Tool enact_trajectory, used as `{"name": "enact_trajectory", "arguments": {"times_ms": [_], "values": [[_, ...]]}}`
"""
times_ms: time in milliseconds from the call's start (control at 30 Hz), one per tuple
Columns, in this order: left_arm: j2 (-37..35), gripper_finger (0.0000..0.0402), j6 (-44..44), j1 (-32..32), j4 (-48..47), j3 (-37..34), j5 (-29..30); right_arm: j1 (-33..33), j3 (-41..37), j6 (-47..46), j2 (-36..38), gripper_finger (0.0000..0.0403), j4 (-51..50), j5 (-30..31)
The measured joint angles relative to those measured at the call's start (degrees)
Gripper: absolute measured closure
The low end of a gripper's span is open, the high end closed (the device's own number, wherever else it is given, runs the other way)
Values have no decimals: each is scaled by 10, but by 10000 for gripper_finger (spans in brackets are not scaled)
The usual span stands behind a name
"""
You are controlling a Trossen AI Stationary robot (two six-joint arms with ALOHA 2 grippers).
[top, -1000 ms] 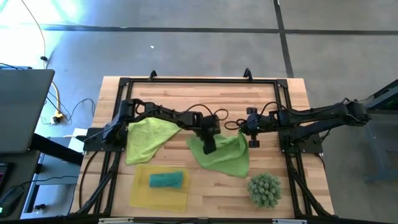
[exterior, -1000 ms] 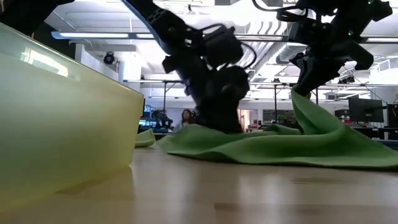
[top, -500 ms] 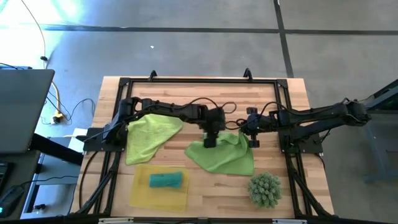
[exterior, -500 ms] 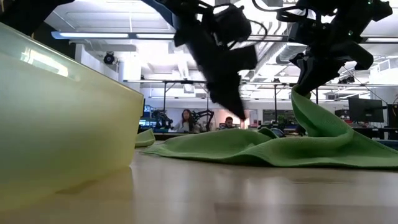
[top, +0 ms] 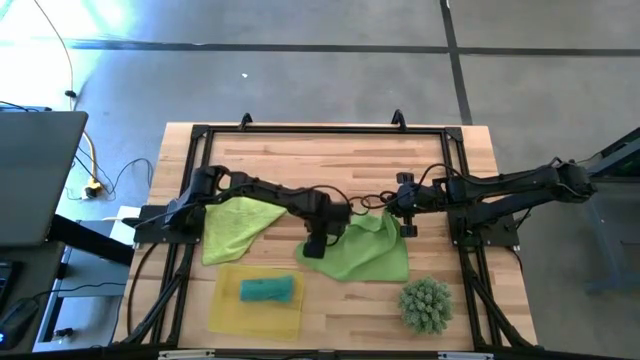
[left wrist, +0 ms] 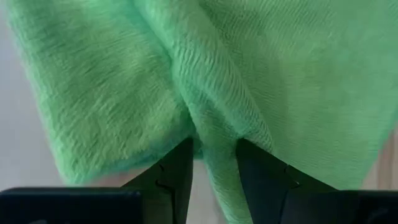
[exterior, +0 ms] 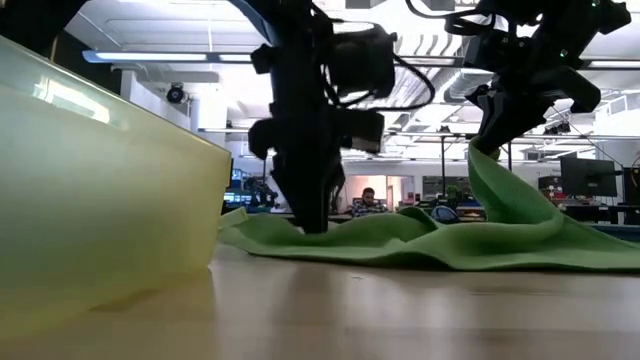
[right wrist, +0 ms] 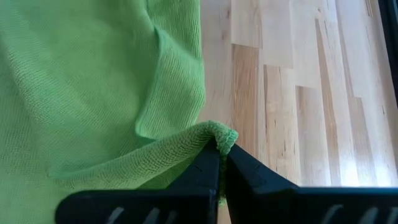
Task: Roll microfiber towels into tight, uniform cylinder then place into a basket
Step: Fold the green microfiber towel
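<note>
— Since a moment ago, the left gripper (top: 313,247) has been moving sideways over the crumpled bright green microfiber towel (top: 365,250) mid-desk; its fingers (left wrist: 176,174) are straddling a fold, parted.

— And the right gripper (top: 404,208)?

— Clenched on the towel's far corner, lifting it. The shallow translucent yellow basket (top: 225,305) is sitting by the near edge, holding a rolled teal towel (top: 268,290).

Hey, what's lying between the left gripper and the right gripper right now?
In the high view, only the green towel spans from the left gripper to the right gripper; both grippers are on it, the right pinching a corner.
</note>
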State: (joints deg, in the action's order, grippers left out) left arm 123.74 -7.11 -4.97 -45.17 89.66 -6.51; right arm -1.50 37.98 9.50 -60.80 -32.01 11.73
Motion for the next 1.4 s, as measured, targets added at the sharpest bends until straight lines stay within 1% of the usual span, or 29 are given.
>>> {"name": "enact_trajectory", "arguments": {"times_ms": [100, 167, 233, 367, 500, 567, 633, 700, 767, 933, 1067, 1400], "values": [[1, 287, 30, 12, 23, -8, -28, 0, 0, 0, 0, 403, 0, 0], [2, 287, 40, 18, 46, -8, -59, 0, 0, 0, 0, 403, 1, 0], [3, 287, 37, 24, 63, -9, -61, 0, 0, 0, 0, 403, 1, 0], [3, 287, 25, 33, 102, -8, -20, 0, 0, 1, 0, 403, 1, 0], [2, 287, 20, 33, 93, 15, 38, 0, 0, 1, 0, 403, 1, 0], [2, 287, 2, 34, 70, 33, 74, 0, 0, 0, 0, 403, 1, 0], [0, 287, -27, 35, 51, 42, 124, 0, 0, -1, 0, 403, 1, 0], [0, 287, -49, 36, 43, 41, 176, 0, 0, -4, 0, 403, 1, 0], [0, 287, -63, 36, 36, 34, 204, 0, 0, -5, 0, 403, 1, 0], [0, 287, -79, 22, 36, 13, 235, 0, 0, -5, 0, 403, 1, 0], [0, 287, -77, 17, 29, 12, 249, 0, 0, -5, 0, 403, 1, 0], [0, 287, -81, 54, -14, 36, 253, 0, 0, -5, 0, 403, 1, -1]]}}
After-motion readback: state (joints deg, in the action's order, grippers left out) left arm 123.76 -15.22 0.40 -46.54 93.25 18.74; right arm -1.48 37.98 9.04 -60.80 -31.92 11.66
